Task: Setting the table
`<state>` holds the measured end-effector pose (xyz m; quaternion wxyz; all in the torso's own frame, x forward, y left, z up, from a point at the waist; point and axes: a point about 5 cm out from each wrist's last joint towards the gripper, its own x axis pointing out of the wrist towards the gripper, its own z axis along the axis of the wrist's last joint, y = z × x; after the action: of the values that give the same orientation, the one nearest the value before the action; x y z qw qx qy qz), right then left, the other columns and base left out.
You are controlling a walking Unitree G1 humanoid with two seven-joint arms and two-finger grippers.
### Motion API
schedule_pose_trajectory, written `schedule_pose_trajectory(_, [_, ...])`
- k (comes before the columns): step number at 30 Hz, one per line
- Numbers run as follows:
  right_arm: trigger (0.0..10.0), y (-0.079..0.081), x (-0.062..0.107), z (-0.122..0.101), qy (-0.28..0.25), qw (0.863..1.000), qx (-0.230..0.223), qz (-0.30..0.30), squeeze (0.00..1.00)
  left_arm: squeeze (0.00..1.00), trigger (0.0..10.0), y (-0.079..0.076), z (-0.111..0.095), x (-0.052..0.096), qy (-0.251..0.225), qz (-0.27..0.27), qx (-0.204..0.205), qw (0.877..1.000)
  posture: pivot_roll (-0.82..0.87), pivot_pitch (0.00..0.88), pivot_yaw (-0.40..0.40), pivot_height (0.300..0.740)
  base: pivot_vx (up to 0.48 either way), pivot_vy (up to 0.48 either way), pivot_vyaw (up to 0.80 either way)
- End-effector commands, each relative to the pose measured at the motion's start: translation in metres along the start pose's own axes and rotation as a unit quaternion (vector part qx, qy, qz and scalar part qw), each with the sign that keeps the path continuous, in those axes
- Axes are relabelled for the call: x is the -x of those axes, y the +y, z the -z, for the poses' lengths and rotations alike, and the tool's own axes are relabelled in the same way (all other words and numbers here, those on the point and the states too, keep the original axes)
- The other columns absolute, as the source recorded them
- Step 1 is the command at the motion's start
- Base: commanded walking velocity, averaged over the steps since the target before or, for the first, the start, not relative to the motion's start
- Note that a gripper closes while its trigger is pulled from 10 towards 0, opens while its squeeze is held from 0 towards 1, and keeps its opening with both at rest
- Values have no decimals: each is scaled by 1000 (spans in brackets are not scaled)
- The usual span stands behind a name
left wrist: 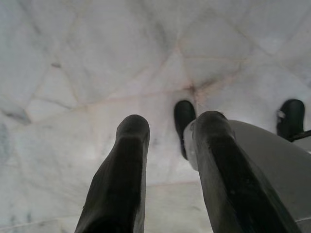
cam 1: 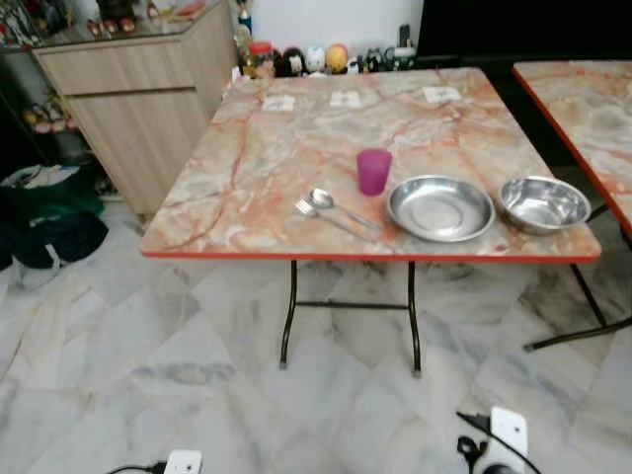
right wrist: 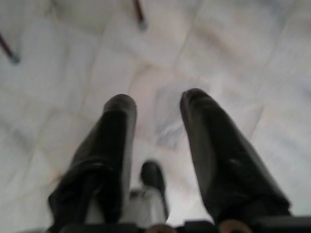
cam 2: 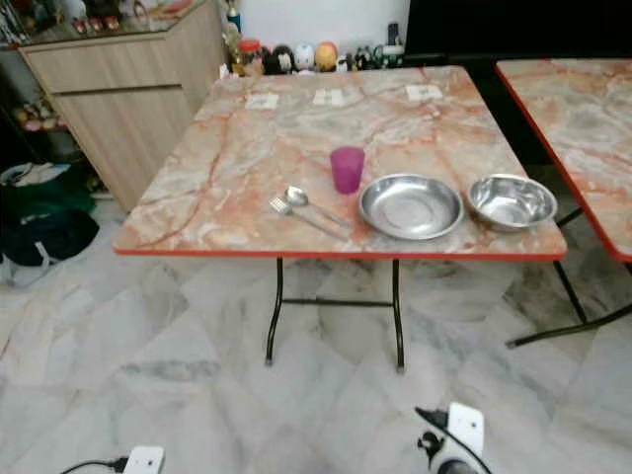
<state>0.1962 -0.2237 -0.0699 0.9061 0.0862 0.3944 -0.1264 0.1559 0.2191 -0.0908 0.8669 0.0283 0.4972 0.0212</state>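
Our left gripper (left wrist: pixel 167 128) hangs over the floor (cam 1: pixel 197 375) with its two black fingers (left wrist: pixel 121 179) apart and nothing between them. Our right gripper (right wrist: pixel 155 109) hangs the same way, fingers (right wrist: pixel 214 150) spread, holding nothing and touching nothing.

Ahead of us stands a folding table (cam 1: pixel 257 168) with an orange-veined marble top, a red rim and black legs. Along its near edge, toward the near right corner, lie a fork (cam 1: pixel 318 214) and a spoon (cam 1: pixel 336 205) side by side, then a steel plate (cam 1: pixel 440 208), then a steel bowl (cam 1: pixel 544 203) close to the corner. A pink cup (cam 1: pixel 373 171) stands upright just behind the cutlery, beside the plate's far left rim. Three small paper squares (cam 1: pixel 345 99) lie along the far edge. A second table (cam 1: pixel 583 109) of the same kind stands to the right, a wooden cabinet (cam 1: pixel 138 99) at the far left, dark bags (cam 1: pixel 49 222) on the floor beside it, and a row of small figures (cam 1: pixel 316 59) against the far wall.

The floor is pale marble tile. In the wrist views we look down at it past our fingers; the right one is blurred and catches two table feet (right wrist: pixel 140 22).
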Motion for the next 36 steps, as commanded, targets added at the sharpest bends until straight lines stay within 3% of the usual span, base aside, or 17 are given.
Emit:
schedule_pose_trajectory(1, [10000,8,0,-1,-13,1000,-1,-7,1000,0,10000,8,8,2,12,-10,-1,1000,-79,0,37,740,0,0,0])
schedule_pose_trajectory(3, [10000,8,0,-3,-23,1000,-6,-10,1000,0,10000,10,9,3,11,-10,0,1000,-81,0,36,740,0,0,0])
schedule_pose_trajectory(6, [10000,37,-1,-44,-152,987,11,-46,1000,0,10000,14,14,5,12,-11,3,1000,-87,0,36,740,0,0,0])
schedule_pose_trajectory(10, [10000,51,3,-66,-224,971,30,-76,1000,0,10000,22,25,9,16,-13,6,1000,-95,0,35,740,0,0,0])
schedule_pose_trajectory(14, [10000,53,8,-85,-278,954,64,-91,1000,0,10000,25,30,11,18,-16,12,1000,-91,0,27,740,0,0,0])
schedule_pose_trajectory(21, [10000,43,19,-107,-349,934,36,-65,996,0,10000,15,19,6,7,-13,18,1000,-103,0,17,740,0,0,0])
schedule_pose_trajectory(22, [10000,40,22,-109,-359,930,38,-61,0,0,10000,9,17,5,6,-10,18,1000,-105,0,16,740,0,0,0])
schedule_pose_trajectory(32, [10000,43,41,-132,-415,907,29,-62,0,0,10000,-17,8,0,3,1,4,1000,-112,0,24,740,153,0,0])
schedule_pose_trajectory(36, [10000,47,47,-143,-428,901,26,-67,0,0,10000,-16,11,0,5,-1,2,1000,-103,0,20,740,339,0,0])
